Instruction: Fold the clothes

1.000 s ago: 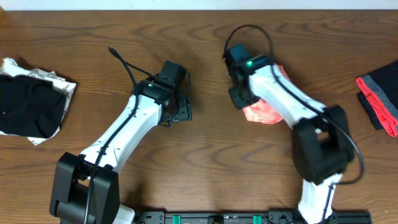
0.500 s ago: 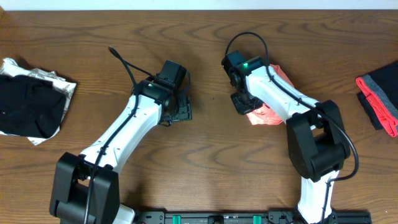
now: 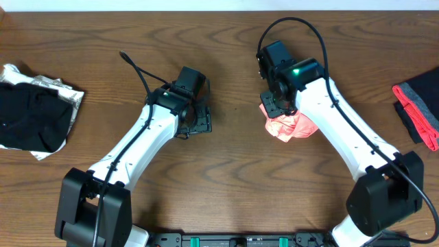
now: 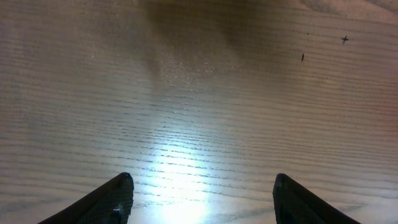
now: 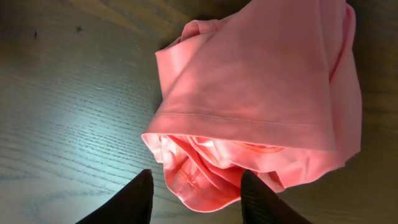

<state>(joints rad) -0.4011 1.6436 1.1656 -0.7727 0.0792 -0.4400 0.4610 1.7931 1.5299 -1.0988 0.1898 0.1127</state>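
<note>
One salmon-pink T-shirt of soft thin fabric (image 3: pixel 295 127) lies scrunched in a loose bundle on the brown wooden table (image 3: pixel 226 41), a bit right of centre (in the right wrist view its stitched hem runs across the bundle, with folds spilling out under it). The right gripper (image 5: pixel 199 199) is rising well above the bundle with its jaws apart. The lowest fold lies well below the tips, nothing pinched. The left gripper (image 4: pixel 208 202) is well apart from the shirt, left of centre, jaws wide apart over bare wood. Far left there's a black garment (image 3: pixel 31 116) on a crinkly silver-white sheet (image 3: pixel 68 96), and at the right edge a grey-and-red folded cloth (image 3: pixel 418 113).
</note>
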